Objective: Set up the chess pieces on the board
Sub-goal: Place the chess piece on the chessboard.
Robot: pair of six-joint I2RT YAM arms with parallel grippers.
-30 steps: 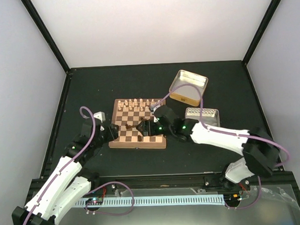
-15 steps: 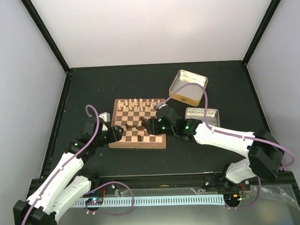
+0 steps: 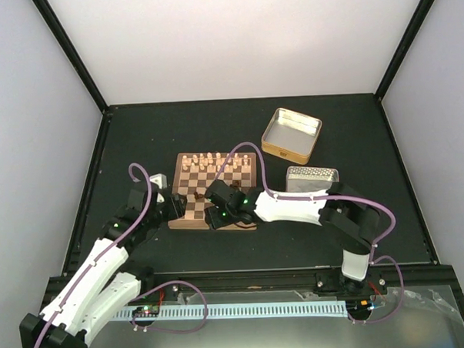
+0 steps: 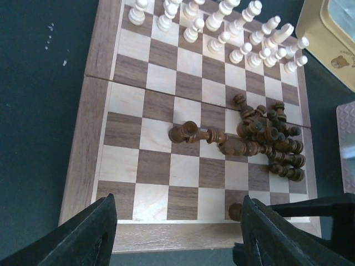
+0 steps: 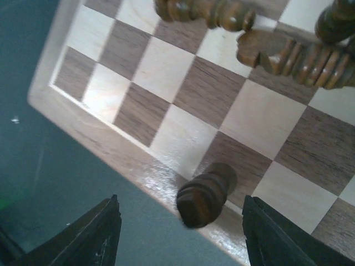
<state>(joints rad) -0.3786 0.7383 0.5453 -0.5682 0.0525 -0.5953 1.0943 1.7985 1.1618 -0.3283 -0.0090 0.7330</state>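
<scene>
The board (image 3: pixel 179 162) lies at mid-table. Cream chessmen (image 4: pixel 244 33) stand along its far rows. A heap of dark chess pieces (image 4: pixel 266 138) lies toppled on the right half, with two more pieces (image 4: pixel 194 133) lying near the middle. One dark piece (image 5: pixel 206 194) stands upright on a dark square of the near row, also seen in the left wrist view (image 4: pixel 236 211). My right gripper (image 5: pixel 183 235) hangs open over it, fingers wide on either side and clear of it. My left gripper (image 4: pixel 177 238) is open and empty above the board's near left edge.
An open gold tin (image 3: pixel 290 133) sits far right of the board and a silver tin lid (image 3: pixel 312 178) beside it. My right arm (image 3: pixel 295 206) stretches across the board's near right corner.
My right gripper has swung left and nearer, from the board's middle to its near edge, and its jaws have narrowed a little. The left arm has barely shifted.
</scene>
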